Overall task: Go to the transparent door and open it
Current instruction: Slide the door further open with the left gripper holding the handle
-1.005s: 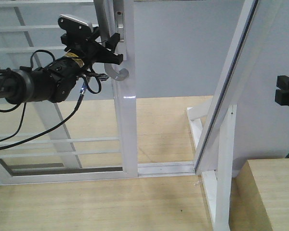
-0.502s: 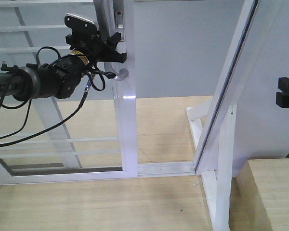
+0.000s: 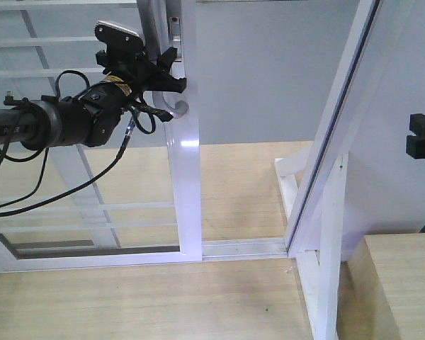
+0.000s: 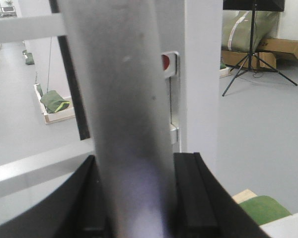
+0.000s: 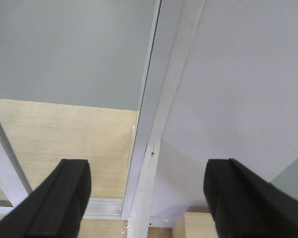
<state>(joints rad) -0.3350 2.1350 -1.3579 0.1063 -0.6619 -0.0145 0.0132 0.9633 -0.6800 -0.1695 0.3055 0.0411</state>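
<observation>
Transparent door: the transparent door (image 3: pixel 92 177) fills the 9 to 11 o'clock part of the front view, upright in its floor track, thin white bars across the glass.
Handle: the grey handle (image 3: pixel 150 42) runs down the door's right stile and hooks at its lower end; in the left wrist view it fills the centre between two black pads.
Left hand: the left hand (image 3: pixel 161 69) is clamped on the handle just above the hook, a finger (image 4: pixel 191 198) on each side, touching it.
Right hand: the right hand (image 5: pixel 146 198) is spread wide, holding nothing, at 3 o'clock, well apart from the door.
Second panel: a white-framed panel (image 3: pixel 340 120) leans at 1 to 4 o'clock.
Floor track: the track (image 3: pixel 244 248) links the door's base to that panel's foot.
Wooden block: a pale wooden block (image 3: pixel 397 283) at 5 o'clock.
</observation>
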